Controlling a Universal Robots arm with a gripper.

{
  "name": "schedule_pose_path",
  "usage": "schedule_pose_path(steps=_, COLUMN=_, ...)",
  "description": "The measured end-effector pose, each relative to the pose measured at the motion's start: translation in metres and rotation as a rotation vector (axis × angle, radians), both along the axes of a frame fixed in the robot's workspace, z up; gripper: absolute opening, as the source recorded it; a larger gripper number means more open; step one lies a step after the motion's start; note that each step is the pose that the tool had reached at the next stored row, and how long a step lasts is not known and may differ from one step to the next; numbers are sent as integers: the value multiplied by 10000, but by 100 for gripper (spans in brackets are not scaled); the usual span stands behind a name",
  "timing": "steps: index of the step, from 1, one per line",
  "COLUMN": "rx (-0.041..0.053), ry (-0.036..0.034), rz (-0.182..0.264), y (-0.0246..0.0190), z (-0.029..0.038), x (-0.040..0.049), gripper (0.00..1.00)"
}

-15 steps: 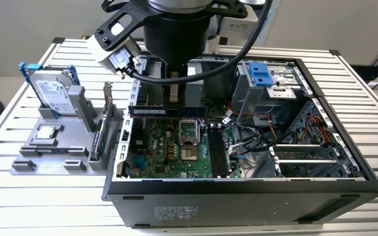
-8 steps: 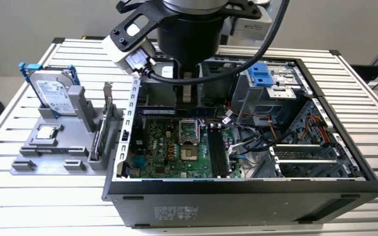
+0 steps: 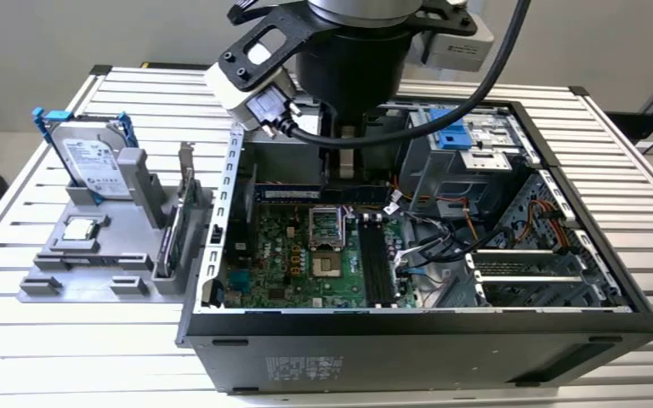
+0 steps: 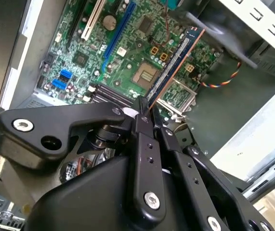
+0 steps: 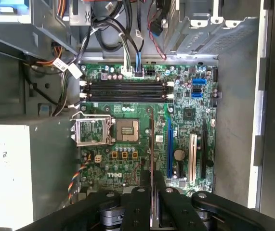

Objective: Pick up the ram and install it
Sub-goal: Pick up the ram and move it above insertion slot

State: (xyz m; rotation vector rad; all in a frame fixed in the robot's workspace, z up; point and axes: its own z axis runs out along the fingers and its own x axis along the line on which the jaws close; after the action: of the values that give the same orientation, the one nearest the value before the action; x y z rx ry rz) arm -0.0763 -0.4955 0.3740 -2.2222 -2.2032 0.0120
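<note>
My gripper (image 3: 346,180) hangs inside the open computer case (image 3: 417,344), shut on the ram (image 3: 292,194). The ram is a long thin stick held near its middle and hovering above the motherboard (image 3: 292,255). In the second wrist view the ram (image 4: 173,60) juts out from between the fingers of the gripper (image 4: 144,109), over the processor socket (image 4: 145,75). The first wrist view sees the ram (image 5: 150,144) edge-on, rising from the gripper (image 5: 151,190). The black memory slots (image 5: 125,89) lie beyond it, apart from the stick and at a right angle to it.
A grey fixture (image 3: 77,285) stands left of the case in the exterior view. It carries a hard drive in a blue frame (image 3: 91,161), a small processor chip (image 3: 81,229) and an upright card with a metal bracket (image 3: 179,217). Loose cables (image 3: 440,238) and drive bays (image 3: 468,140) crowd the case's right side.
</note>
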Motion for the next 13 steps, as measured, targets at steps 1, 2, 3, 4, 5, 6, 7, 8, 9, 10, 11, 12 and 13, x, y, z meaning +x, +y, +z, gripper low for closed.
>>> schedule_pose_path(steps=1, rx=0, ry=0, rz=0, y=0, z=-1, x=19, gripper=0)
schedule_pose_path(steps=2, rx=0, ry=0, rz=0, y=-1, z=-3, x=39, gripper=0)
schedule_pose_path(steps=3, rx=0, ry=0, rz=0, y=0, z=-4, x=58, gripper=0)
schedule_pose_path(steps=4, rx=0, ry=0, rz=0, y=0, z=-5, x=78, gripper=0)
schedule_pose_path(steps=5, rx=0, ry=0, rz=0, y=0, z=-6, x=97, gripper=0)
schedule_pose_path(steps=6, rx=0, ry=0, rz=0, y=0, z=-8, x=114, gripper=0)
schedule_pose_path(steps=7, rx=-1, ry=0, rz=0, y=0, z=-9, x=134, gripper=0)
schedule_pose_path(steps=8, rx=-1, ry=0, rz=0, y=0, z=-10, x=152, gripper=0)
schedule_pose_path(steps=9, rx=0, ry=0, rz=0, y=0, z=-12, x=171, gripper=0)
schedule_pose_path(steps=10, rx=0, ry=0, rz=0, y=0, z=-13, x=189, gripper=0)
schedule_pose_path(steps=11, rx=0, ry=0, rz=0, y=0, z=-14, x=207, gripper=0)
schedule_pose_path(steps=12, rx=0, ry=0, rz=0, y=0, z=-15, x=224, gripper=0)
schedule_pose_path(steps=13, rx=0, ry=0, rz=0, y=0, z=-17, x=241, gripper=0)
